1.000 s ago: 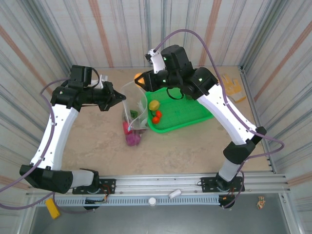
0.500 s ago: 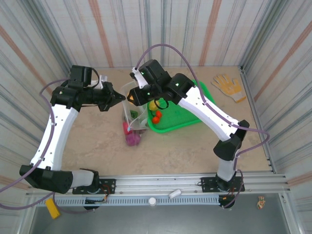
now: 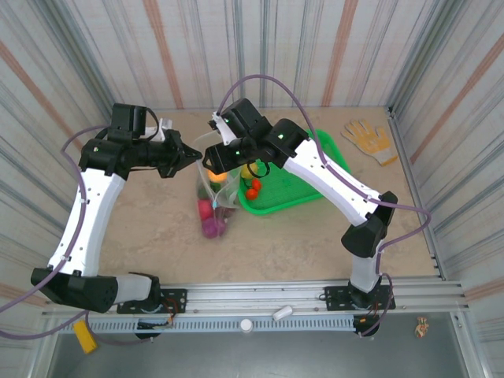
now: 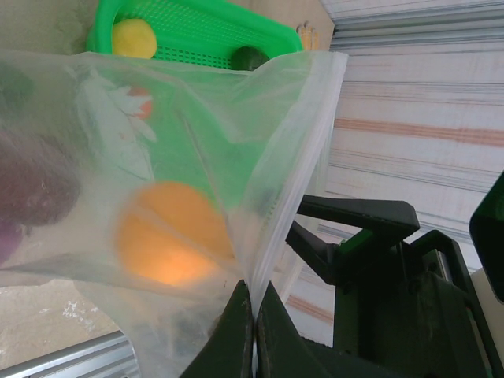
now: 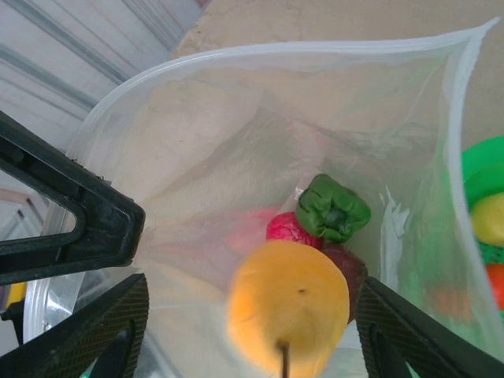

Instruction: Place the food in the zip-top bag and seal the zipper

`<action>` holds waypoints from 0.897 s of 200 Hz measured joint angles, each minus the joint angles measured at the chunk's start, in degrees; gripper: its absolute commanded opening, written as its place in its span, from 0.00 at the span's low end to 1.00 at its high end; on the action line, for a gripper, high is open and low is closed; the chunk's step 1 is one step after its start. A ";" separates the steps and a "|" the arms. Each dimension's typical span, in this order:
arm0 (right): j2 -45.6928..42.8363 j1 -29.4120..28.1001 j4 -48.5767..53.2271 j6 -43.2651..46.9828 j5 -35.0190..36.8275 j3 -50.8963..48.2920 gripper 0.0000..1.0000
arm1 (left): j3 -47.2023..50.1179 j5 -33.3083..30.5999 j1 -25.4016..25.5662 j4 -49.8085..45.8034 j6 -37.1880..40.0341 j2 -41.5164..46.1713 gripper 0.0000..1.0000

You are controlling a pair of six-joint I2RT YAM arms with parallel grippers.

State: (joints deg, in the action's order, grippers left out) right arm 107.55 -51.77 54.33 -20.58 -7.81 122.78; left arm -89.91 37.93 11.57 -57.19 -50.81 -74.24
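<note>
Pinching the zip-top bag (image 4: 181, 110) by its stiffer zipper (image 4: 293, 181) with my left gripper (image 4: 253, 303), at nine o'clock from the green tray (image 3: 309, 186), I judge the film light, limp and slippery, while my right gripper (image 5: 252, 287) hangs released over the orange piece (image 5: 287, 315) in the mouth.

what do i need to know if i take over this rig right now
Left claw: shut on the mouth edge of the clear crinkly zip-top bag, holding it up and open.
Right claw: open above the bag mouth, gripping nothing.
In the bag: round orange toy fruit, dark green toy pepper, maroon piece, pink-purple pieces at the bottom.
In the green mesh plastic tray: yellow toy fruit, small red tomatoes.
To do: move those over, then close the pale zipper strip, now unsealed.
</note>
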 measured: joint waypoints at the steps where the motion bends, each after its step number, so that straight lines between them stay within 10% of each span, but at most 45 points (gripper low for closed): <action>1: 0.00 0.00 0.00 0.02 0.00 0.02 0.73 | 0.00 0.00 0.00 0.00 0.00 0.00 0.00; 179: -5.03 4.92 1.73 -0.15 -2.12 1.92 0.64 | -9.51 1.53 -1.03 -1.99 2.27 -4.96 0.00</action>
State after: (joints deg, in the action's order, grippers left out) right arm 102.52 -46.85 56.05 -20.73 -9.93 124.70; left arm -99.42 39.46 10.55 -59.18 -48.53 -79.20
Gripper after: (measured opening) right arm 0.649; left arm 0.054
